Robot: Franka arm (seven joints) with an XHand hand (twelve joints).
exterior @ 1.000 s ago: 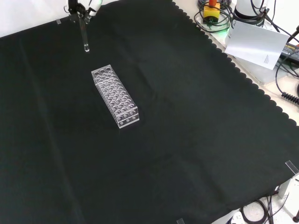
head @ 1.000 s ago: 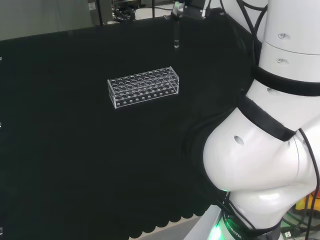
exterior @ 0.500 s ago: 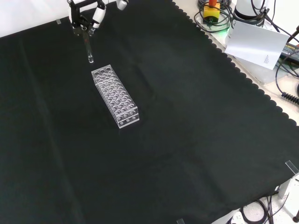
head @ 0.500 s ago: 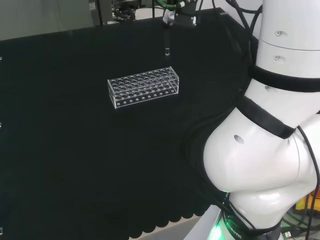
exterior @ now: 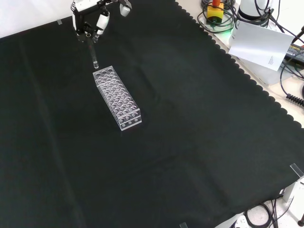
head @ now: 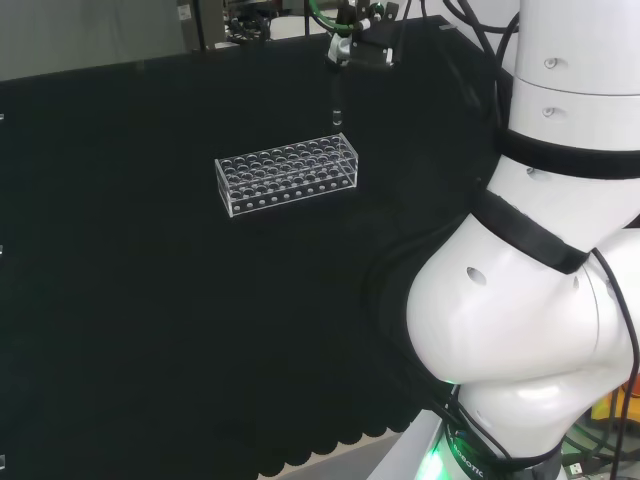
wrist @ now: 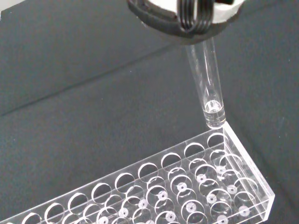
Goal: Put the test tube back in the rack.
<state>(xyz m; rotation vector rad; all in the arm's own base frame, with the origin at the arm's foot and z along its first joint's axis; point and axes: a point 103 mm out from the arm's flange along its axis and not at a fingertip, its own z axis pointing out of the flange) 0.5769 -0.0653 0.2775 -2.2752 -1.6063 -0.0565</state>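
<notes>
Test tube [wrist: 209,84] upright, rounded end down

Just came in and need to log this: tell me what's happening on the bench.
The robot's black and white hand holds a clear glass test tube upright above the black cloth. The tube's rounded bottom hangs just above one end of the clear plastic rack, near a corner hole, as the wrist view shows. It is not yet in a hole. The holes of the rack that show look empty.
</notes>
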